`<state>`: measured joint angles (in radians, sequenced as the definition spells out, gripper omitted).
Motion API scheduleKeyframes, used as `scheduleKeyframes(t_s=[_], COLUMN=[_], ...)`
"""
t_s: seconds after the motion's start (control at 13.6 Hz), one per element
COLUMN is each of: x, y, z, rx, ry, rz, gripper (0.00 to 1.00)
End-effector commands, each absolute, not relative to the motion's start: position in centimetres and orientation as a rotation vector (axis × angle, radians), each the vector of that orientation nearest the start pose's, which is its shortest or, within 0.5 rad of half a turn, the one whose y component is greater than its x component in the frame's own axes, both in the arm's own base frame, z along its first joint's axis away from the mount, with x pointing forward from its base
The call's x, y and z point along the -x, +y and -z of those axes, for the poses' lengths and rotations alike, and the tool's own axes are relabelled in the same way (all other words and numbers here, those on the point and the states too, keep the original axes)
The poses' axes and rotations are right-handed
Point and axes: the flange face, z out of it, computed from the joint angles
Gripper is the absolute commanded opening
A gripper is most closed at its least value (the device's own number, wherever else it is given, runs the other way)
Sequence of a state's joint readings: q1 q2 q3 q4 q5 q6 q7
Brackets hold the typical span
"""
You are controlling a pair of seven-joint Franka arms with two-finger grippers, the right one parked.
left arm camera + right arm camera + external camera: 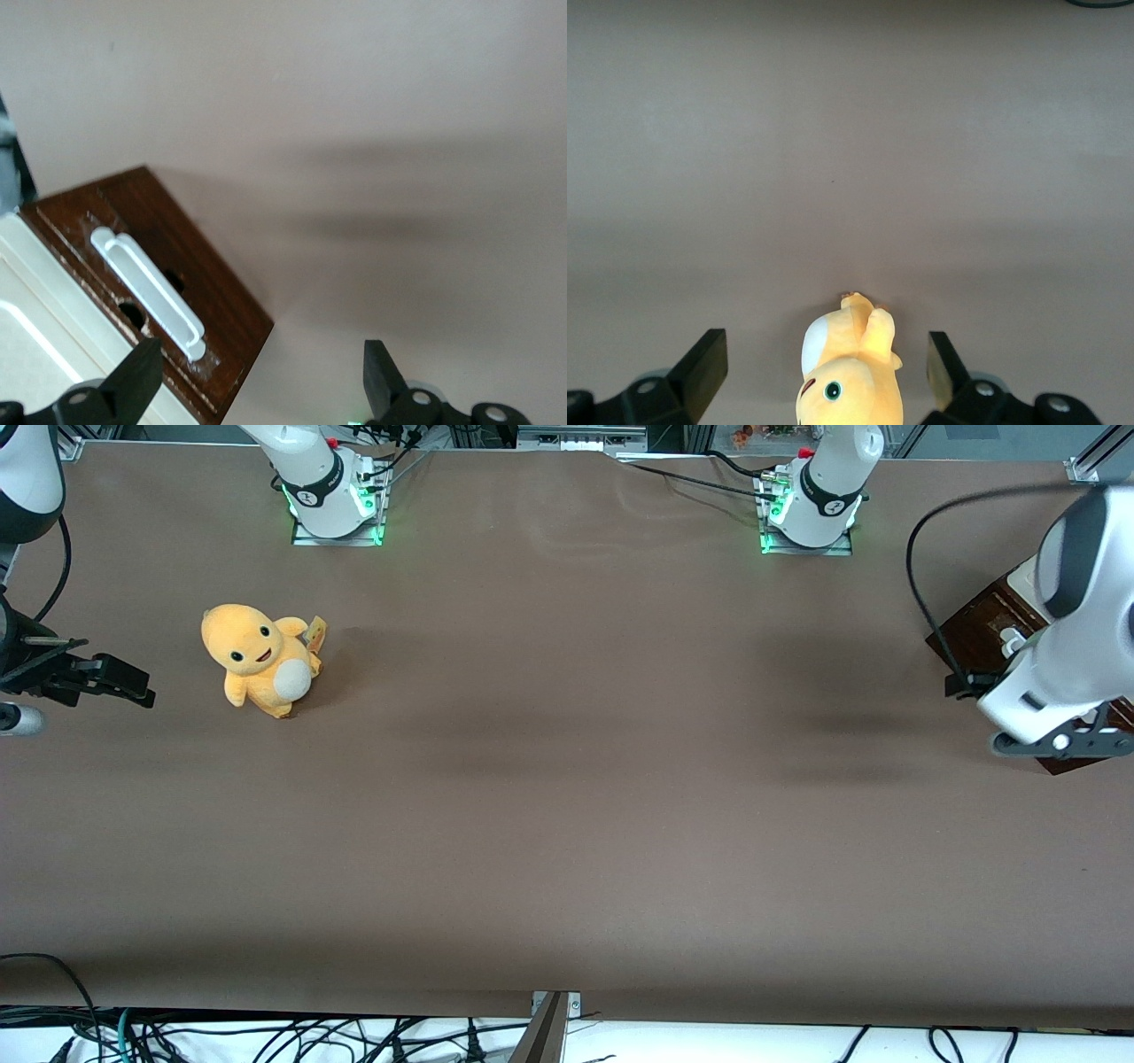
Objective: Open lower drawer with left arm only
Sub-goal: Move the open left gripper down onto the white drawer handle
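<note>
Drawer: lower drawer (pixel 168 274), dark brown front, sits shut at the working arm's end of the table (pixel 567 824), under the cream-white upper part (pixel 35 336).
Handle: white loop handle (pixel 149 294) runs diagonally across the front, one fingertip (pixel 142 372) just beside its end.
Gripper: left arm (pixel 1076 602) hangs its gripper (pixel 257 372) above the drawer, jaws spread wide, holding nothing.
Risk: handle lies off the jaws' midline, so closing here likely misses or clips one end.
Cause: slanted handle against unaligned fingers; a skewed pull could drag the whole cabinet.
Bystander: yellow plush toy (pixel 261 660) lies toward the parked arm's end, no hazard.
</note>
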<state>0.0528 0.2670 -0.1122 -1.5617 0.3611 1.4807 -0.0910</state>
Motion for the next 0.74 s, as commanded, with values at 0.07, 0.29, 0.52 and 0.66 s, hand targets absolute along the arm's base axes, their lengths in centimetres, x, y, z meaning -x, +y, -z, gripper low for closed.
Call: scheduleKeyframes(t_s=[0.07, 0.29, 0.52, 0.66], x=[-61.1, -60.2, -59.9, -59.7], y=[-0.4, -0.6, 2.0, 3.9], z=[-42.0, -33.7, -27.4, -26.0], rx=[2.442, 2.067, 1.875, 1.847], ry=[-0.105, -0.192, -0.211, -0.29], rz=[-0.57, -0.738, -0.802, -0.792], gripper=[1.0, 1.0, 1.0, 1.0])
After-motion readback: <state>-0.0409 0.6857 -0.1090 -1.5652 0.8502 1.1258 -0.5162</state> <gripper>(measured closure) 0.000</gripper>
